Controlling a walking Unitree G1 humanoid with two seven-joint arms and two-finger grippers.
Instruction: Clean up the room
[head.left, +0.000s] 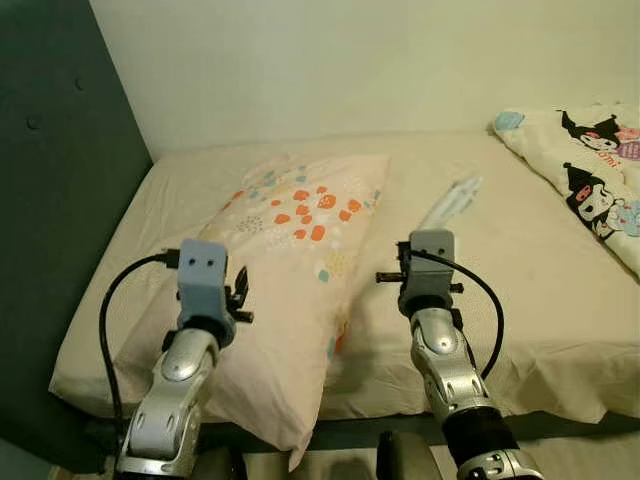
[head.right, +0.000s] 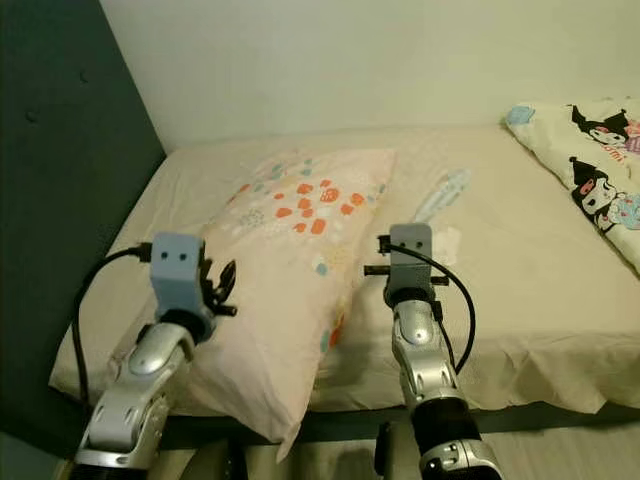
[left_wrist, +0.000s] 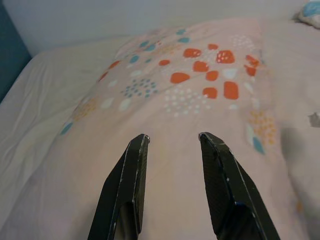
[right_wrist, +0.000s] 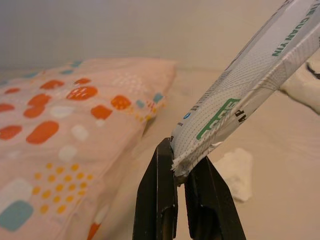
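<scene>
**Wrapper held at one end by the right gripper, above the bed**

Wrapper (right_wrist: 240, 95), a flat printed packet with green lettering, is pinched at its torn end between the two fingers of the right gripper (right_wrist: 181, 167). The fingers are nearly closed, with only the thickness of the packet between them. From the pinch point the long axis of the wrapper runs up and away from the gripper, toward the wall side of the bed (head.left: 520, 300). In the head views it shows as a pale strip beyond the right wrist, over the middle of the mattress and just beside the pillow's edge.

A small white scrap (right_wrist: 235, 172) lies on the sheet just past the right fingertips, under the raised wrapper and apart from it.

The left gripper (left_wrist: 172, 137) hovers over the near half of the patterned pillow (head.left: 300, 260). Its fingers stand moderately apart and hold nothing. The pillow lies on the headboard side of the bed, with one corner hanging over the near edge. A cartoon-print quilt (head.left: 590, 170) is bunched at the far corner on the robot's right.

Assessment: the wrapper is secured; the next move is likely carrying it off the bed. The grip covers only the torn end, so the free length may swing or slip. The right arm is nearer the scrap.
</scene>
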